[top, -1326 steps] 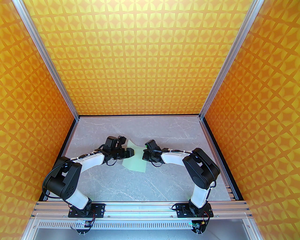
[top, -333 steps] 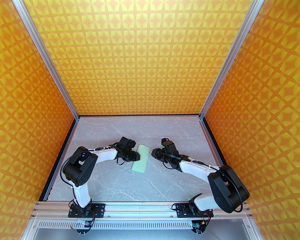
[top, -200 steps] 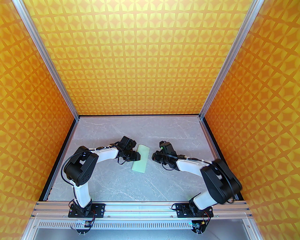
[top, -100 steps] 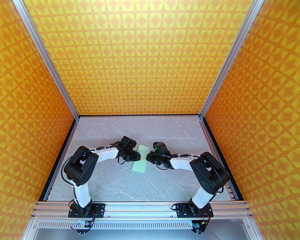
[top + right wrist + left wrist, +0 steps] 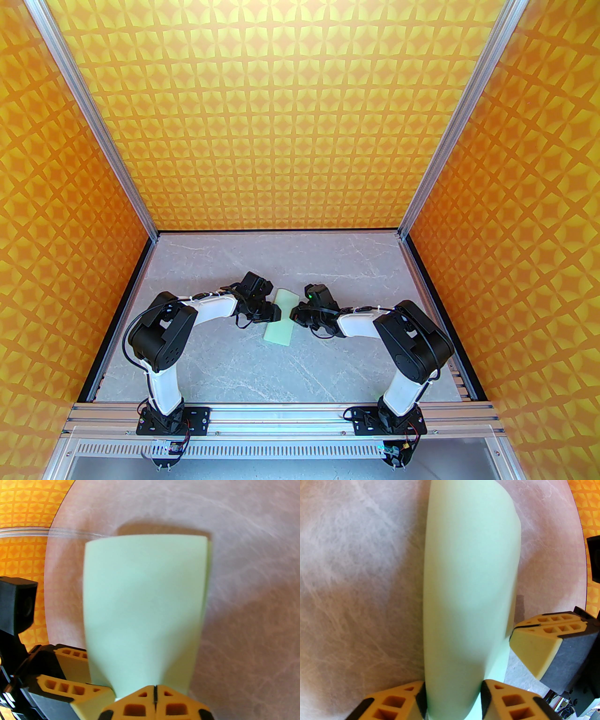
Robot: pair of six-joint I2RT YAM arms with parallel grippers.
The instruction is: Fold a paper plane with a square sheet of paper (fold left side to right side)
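**Top external view.** The square sheet of paper lies near the centre of the grey marble table. It is folded into a narrow strip that runs up the frame, leaning slightly right at its far end. The left gripper sits over the strip's left edge at mid-length. The right gripper sits at the right edge, directly opposite. I cannot tell the jaw state of either from up here. Orange patterned walls stand on three sides.

**Left wrist view.** The paper runs from bottom centre to the top of the frame, and its upper layer bulges. The left gripper's two fingers stand at the bottom edge with the jaws partly apart. The paper fills the gap and meets both inner pads, so the jaws are clamped on it. From the lower right, the right gripper's fingers come in pressed together, with the tip touching the paper's right edge.

**Right wrist view.** The paper spreads from bottom centre to the upper middle. At its right edge two layers show, slightly offset. The right gripper's fingertips sit at bottom centre with the jaws together and only a thin seam between them. The paper narrows down to these tips and touches them, but I cannot tell whether a layer is nipped in the seam. Both fingers of the left gripper show at lower left, against the paper's left edge.
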